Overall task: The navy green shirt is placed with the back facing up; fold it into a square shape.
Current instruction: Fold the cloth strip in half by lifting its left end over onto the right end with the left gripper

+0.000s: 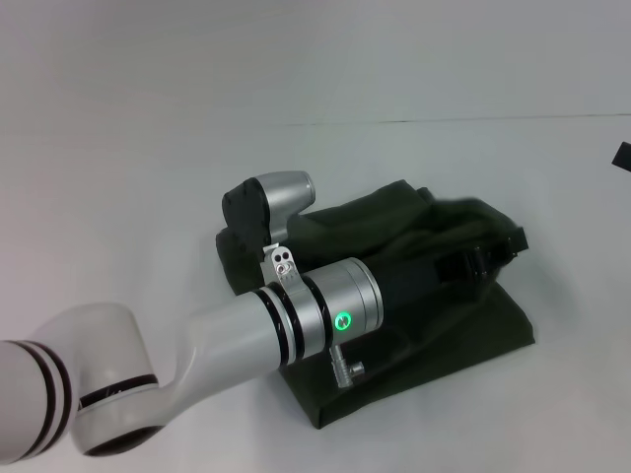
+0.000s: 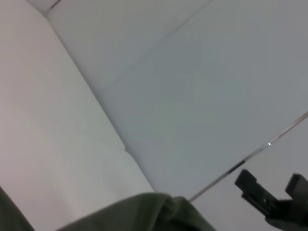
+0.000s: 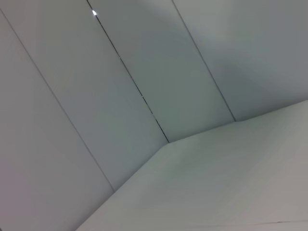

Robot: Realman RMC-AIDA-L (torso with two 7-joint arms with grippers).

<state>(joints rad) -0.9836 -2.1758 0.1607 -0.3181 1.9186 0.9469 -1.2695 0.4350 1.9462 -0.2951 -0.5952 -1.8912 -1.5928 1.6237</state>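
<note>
L gripper (image 1: 505, 248) at shirt (image 1: 434, 335) far-right edge.

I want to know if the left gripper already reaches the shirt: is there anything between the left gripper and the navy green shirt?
Nothing shows between them. In the head view the left gripper lies right on the navy green shirt, over its raised folds.

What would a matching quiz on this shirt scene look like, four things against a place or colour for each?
Things:
1. navy green shirt
2. left end effector
3. indicator light
4. right end effector

Descriptions:
A. small, glowing bright green
B. at the head view's far right edge, off the shirt
C. dark olive, bunched up
D. black, over the shirt's right side

Pairs: 1-C, 2-D, 3-A, 4-B
</note>
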